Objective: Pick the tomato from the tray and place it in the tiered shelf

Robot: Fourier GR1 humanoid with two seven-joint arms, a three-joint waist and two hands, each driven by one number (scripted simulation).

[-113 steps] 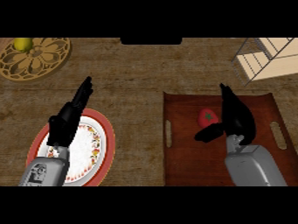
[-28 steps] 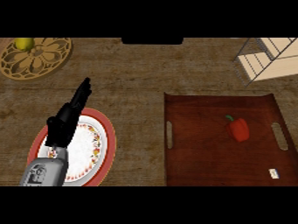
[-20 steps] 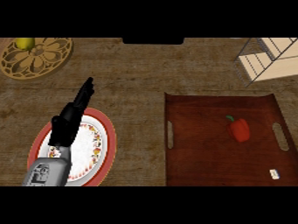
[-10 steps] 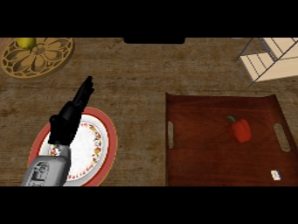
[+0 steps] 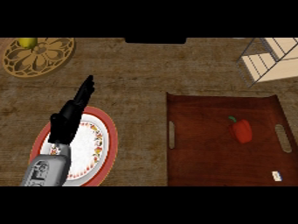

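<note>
The left hand (image 5: 74,111) rested over a red-rimmed plate (image 5: 106,131) at the lower left of the counter, fingers straight and pointing up and away from the robot, holding nothing; it looked parked there, out of the way, since the task's work lay on the other side. The right hand was not in the head view at all. Well off to the left hand's right lay the brown tray (image 5: 202,162), a flat wooden one with a slot handle on each short side, and on it, toward its right half and apart from both handles, lay a red pepper (long and tapered with a small green stem). It lay on its side on the tray floor, untouched by any hand, but the tomato was gone from the tray, so the pick had, by my judgement, already been made. A small white tag (image 5: 278,176) sat near the tray's near right corner, well apart from the pepper. Beyond the tray, farther from the robot and to the right, the tiered shelf (image 5: 277,59) showed only partly at the view's edge, its pale boards in a dark wire frame; what it held, if anything, could not be told. Far ahead of the left hand and slightly left, a round gold trivet (image 5: 45,57) carried a yellowish fruit (image 5: 26,42) at its far rim.
</note>
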